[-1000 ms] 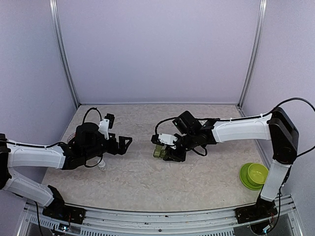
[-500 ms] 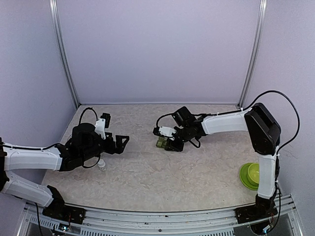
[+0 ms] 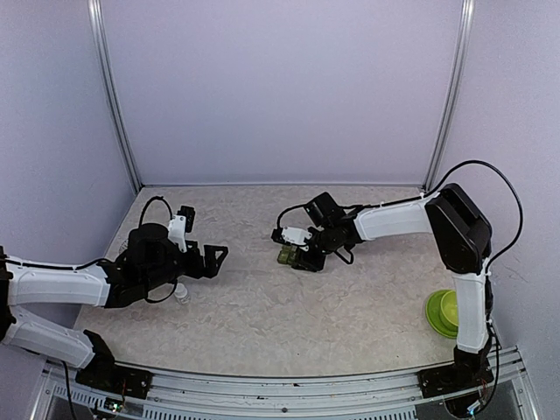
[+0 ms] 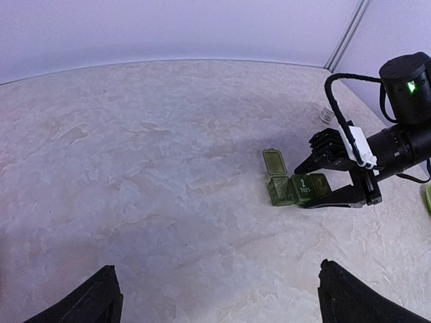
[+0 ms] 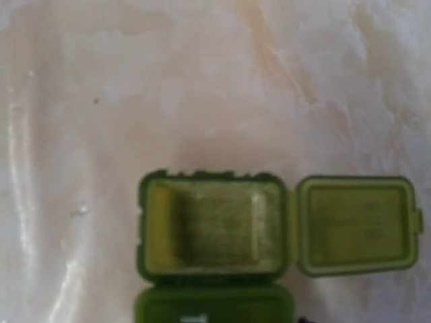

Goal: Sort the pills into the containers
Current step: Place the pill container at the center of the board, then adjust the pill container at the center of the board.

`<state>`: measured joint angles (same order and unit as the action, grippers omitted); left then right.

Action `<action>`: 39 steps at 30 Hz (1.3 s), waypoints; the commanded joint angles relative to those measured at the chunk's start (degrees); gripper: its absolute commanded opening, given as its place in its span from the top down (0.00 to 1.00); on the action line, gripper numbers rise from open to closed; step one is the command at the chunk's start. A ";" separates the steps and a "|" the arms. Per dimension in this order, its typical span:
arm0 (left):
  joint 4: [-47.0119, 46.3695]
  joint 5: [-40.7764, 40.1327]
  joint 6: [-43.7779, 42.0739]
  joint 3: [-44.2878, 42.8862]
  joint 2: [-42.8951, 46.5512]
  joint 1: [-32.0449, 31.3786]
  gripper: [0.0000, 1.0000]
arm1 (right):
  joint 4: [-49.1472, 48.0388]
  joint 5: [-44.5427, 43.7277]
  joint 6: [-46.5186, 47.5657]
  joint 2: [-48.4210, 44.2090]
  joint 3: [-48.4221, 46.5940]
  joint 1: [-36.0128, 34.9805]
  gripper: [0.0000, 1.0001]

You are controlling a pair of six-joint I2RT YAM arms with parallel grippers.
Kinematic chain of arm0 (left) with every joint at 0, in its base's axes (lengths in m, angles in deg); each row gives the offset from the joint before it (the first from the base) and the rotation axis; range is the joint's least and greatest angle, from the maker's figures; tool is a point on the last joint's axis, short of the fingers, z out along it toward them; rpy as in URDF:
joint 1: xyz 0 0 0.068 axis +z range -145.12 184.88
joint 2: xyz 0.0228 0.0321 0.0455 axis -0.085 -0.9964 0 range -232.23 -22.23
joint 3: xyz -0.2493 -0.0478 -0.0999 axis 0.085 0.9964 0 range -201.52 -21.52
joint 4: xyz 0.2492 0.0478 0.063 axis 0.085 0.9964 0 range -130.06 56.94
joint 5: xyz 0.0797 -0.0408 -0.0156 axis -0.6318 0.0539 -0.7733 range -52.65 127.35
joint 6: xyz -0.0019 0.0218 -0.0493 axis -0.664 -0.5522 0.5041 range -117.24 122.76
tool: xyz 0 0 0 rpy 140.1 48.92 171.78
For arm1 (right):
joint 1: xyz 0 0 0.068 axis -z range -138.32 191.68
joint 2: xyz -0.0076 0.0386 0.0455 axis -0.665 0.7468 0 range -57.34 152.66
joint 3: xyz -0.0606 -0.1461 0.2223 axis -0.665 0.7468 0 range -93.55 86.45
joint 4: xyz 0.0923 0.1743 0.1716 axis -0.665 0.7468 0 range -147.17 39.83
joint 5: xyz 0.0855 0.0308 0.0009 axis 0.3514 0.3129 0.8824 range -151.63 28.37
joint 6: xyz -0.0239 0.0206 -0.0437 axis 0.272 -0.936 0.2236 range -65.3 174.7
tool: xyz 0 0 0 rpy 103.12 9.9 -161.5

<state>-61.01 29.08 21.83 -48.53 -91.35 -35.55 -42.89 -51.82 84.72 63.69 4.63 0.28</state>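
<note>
1. Centre of the top view: the table (image 3: 262,328) lies bare between the left gripper (image 3: 219,260) and the pill organizer (image 3: 286,255). A gripper can pass here.
2. Right of centre: the right gripper (image 3: 296,258) and the right arm (image 3: 398,219) close off the organizer's right side.
3. Left wrist view: bare surface fills the left and middle of the frame up to the open lid (image 4: 274,161).
4. Lower left of the top view: a small bottle (image 3: 182,294) stands under the left arm (image 3: 61,284).
5. Lower right: a green bowl (image 3: 448,311) sits just beside the right arm's upright link.
</note>
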 commanded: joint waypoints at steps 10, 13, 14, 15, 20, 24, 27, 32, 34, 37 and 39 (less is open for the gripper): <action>-1.41 -0.54 0.73 0.81 0.66 0.43 0.01 | -1.37 -2.74 -2.61 -2.08 3.72 0.63 0.22; -1.53 -0.40 0.79 1.01 0.60 0.43 0.01 | -1.65 -4.64 -3.44 -2.61 4.91 0.65 0.19; -1.76 -0.30 0.91 1.07 0.58 0.43 0.01 | -1.76 -5.42 -3.74 -2.64 5.26 0.67 0.18; -1.81 -0.26 0.96 1.14 0.57 0.43 0.01 | -1.89 -6.19 -4.07 -2.64 5.55 0.71 0.17; -2.00 -0.23 1.17 1.25 0.39 0.39 0.01 | -2.30 -10.09 -5.75 -2.38 6.52 1.41 0.13; -2.10 -0.38 1.17 1.38 0.31 0.43 0.01 | -2.75 -11.72 -7.40 -2.49 6.65 2.85 0.09; -2.41 -0.34 1.14 1.43 0.07 0.43 0.01 | -3.16 -12.49 -8.35 -2.19 6.12 4.05 0.08; -2.61 -0.11 1.23 1.26 -0.64 0.43 0.01 | -2.74 -15.01 -9.41 0.26 3.02 5.20 0.07; -2.67 -0.08 1.23 1.17 -0.74 0.39 0.01 | -2.53 -15.63 -10.12 1.42 1.33 5.77 0.06; -2.57 -0.17 1.25 1.08 -0.75 0.43 0.01 | -2.20 -15.74 -11.08 3.20 -1.16 6.45 0.05; -2.55 -0.08 1.23 1.12 -0.74 0.42 0.01 | -2.22 -15.49 -11.29 4.20 -2.63 6.60 0.05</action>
<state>-61.93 29.10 22.88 -47.81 -91.90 -35.55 -47.44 -65.35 74.78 64.45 4.63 6.00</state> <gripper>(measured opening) 0.988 0.949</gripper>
